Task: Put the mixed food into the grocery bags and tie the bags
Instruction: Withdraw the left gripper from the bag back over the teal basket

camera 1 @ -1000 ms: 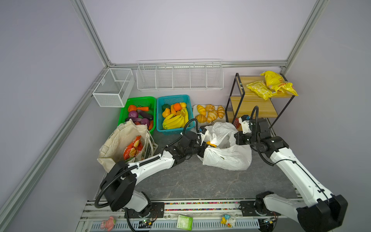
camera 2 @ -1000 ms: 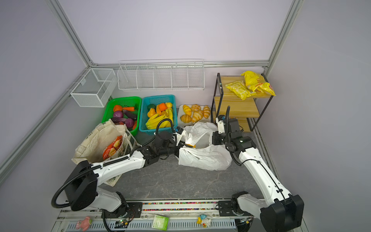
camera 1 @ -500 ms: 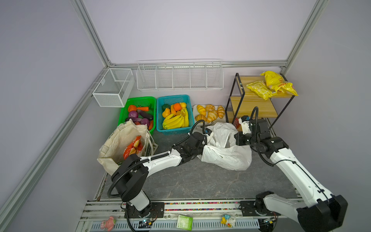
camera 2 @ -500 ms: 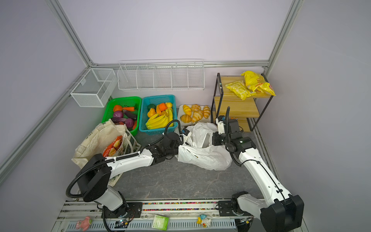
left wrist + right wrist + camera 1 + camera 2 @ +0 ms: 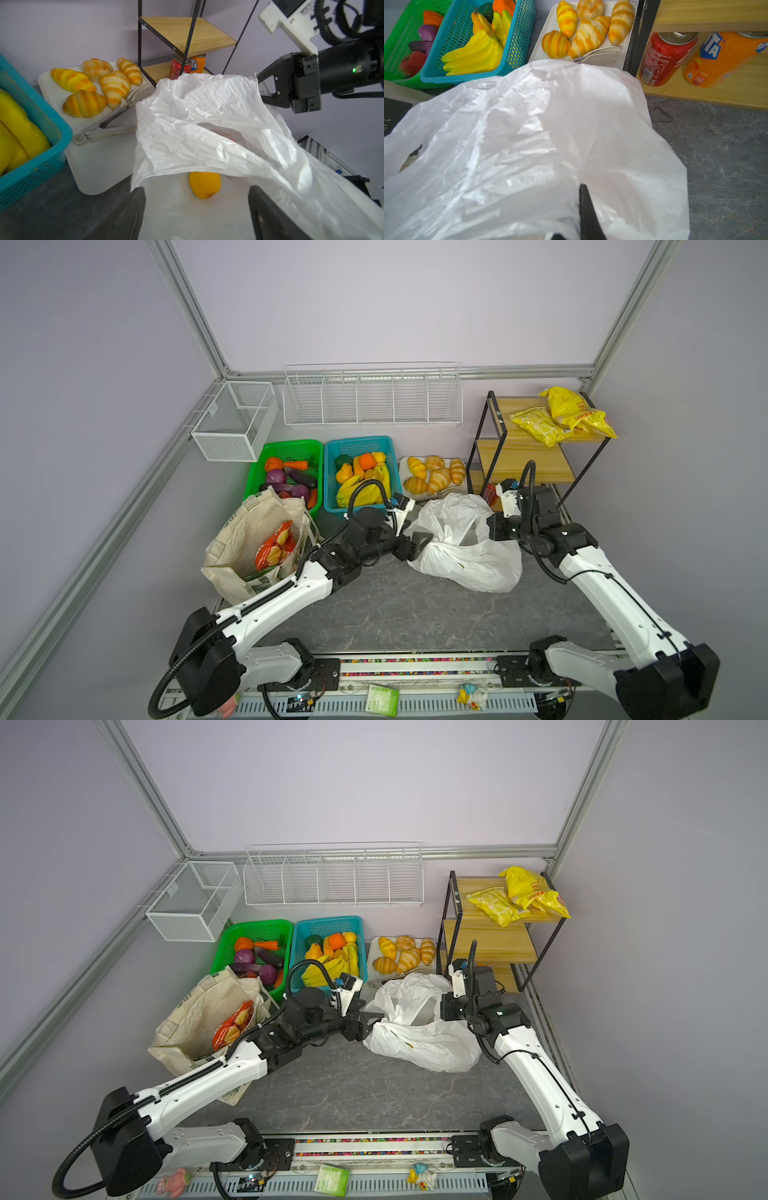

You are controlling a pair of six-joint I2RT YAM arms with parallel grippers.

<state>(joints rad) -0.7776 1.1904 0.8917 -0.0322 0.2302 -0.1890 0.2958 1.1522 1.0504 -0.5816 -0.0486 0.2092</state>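
A thin white plastic bag (image 5: 465, 556) lies in the middle of the table, its mouth facing my left arm. My left gripper (image 5: 196, 191) stands open at that mouth with nothing between its fingers; both top views show it there (image 5: 422, 540) (image 5: 376, 1020). A yellow-orange toy fruit (image 5: 204, 185) lies inside the bag just beyond the fingertips. My right gripper (image 5: 582, 187) is shut on the bag's far rim and holds it up (image 5: 492, 526) (image 5: 262, 87). The cream canvas tote (image 5: 249, 539) stands at the left with a red snack packet (image 5: 276, 547) inside.
Behind the bags sit a green basket (image 5: 266, 452) of toy vegetables, a teal basket (image 5: 332, 472) of toy fruit, and a white tray (image 5: 97, 162) with croissants (image 5: 434, 475) and metal tongs (image 5: 104, 128). The wooden shelf (image 5: 523, 460) at the right holds yellow packets (image 5: 561, 418) and cans (image 5: 664, 58).
My left gripper has opened at the bag's mouth, and the yellow-orange fruit it carried now lies inside the plastic bag. The right gripper has kept its hold on the rim.
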